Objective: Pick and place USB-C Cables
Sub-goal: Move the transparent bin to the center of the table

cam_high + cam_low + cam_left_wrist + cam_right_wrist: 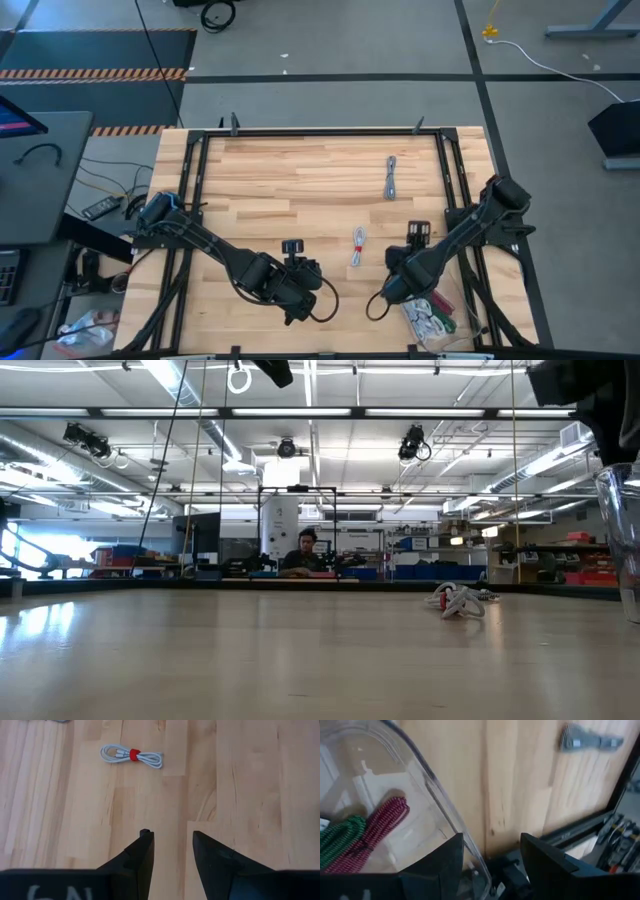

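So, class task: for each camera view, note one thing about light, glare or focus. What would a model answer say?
High view: even light, the white cable with a red tie is crisp. Low view: the bright window at the left glares on the wooden table. Left wrist view: sharp wood grain. Right wrist view: the clear plastic tray reflects light and the grey cable bundle is blurred.

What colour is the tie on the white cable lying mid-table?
Red, clearest in the left wrist view: tie on white cable.

Left hand (172, 852) open, empty; red-tied white cable (132, 756) ahead.
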